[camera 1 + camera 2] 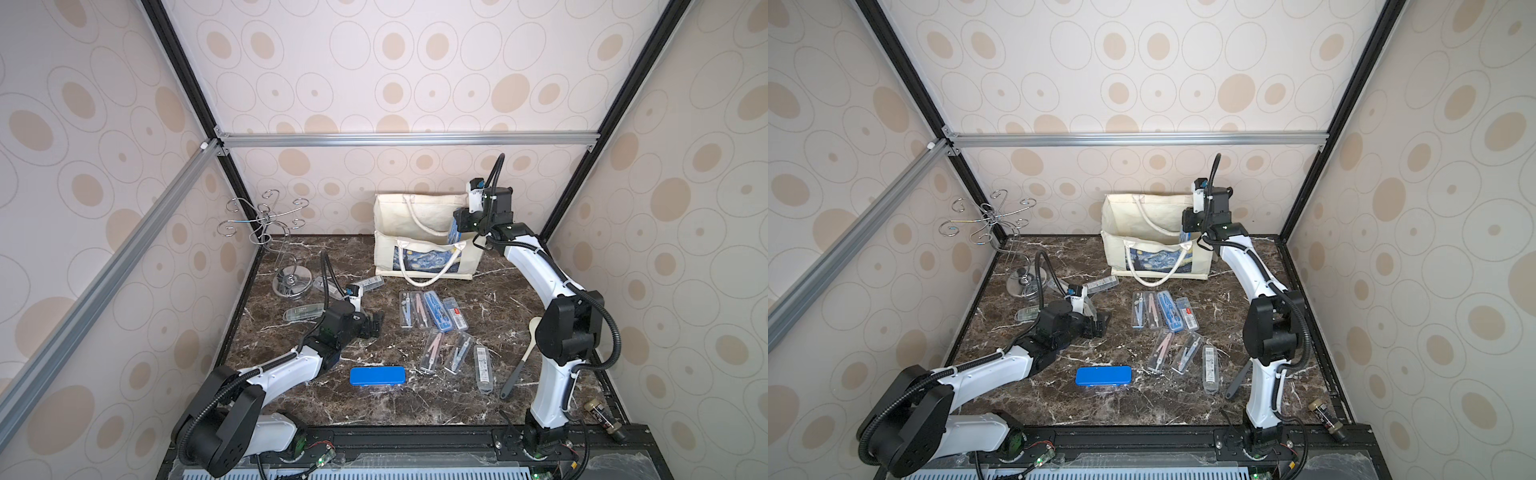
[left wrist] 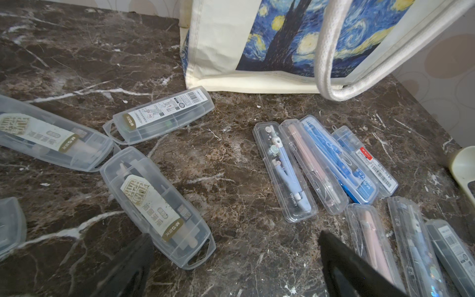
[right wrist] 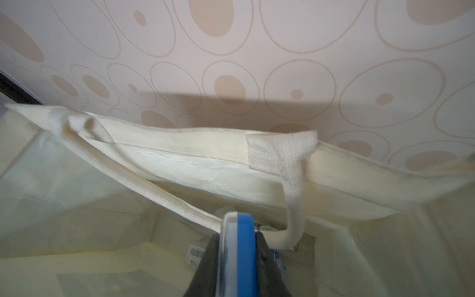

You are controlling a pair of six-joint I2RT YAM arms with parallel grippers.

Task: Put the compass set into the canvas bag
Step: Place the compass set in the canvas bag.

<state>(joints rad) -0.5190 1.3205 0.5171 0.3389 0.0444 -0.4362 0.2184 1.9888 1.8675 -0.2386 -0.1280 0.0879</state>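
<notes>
The cream canvas bag [image 1: 384,253] [image 1: 1115,253] [image 2: 218,46] stands open against the back wall, its starry print facing forward. Over the bag's right end, my right gripper [image 1: 459,226] [image 3: 237,239] is shut on a blue-and-clear compass set [image 3: 241,231] [image 1: 454,233], held on edge inside the mouth. Another cased set [image 3: 195,253] lies on the bag's floor. Several clear compass sets [image 1: 432,309] [image 2: 285,174] lie on the marble. My left gripper [image 1: 374,326] [image 2: 236,257] hovers low and open, holding nothing, beside a clear case [image 2: 159,205].
A wire hook stand [image 1: 286,249] occupies the back left corner. A blue tin [image 1: 377,376] lies near the front, a pale spatula with a dark handle [image 1: 523,361] beside the right arm, and a small bottle [image 1: 598,411] at the front right.
</notes>
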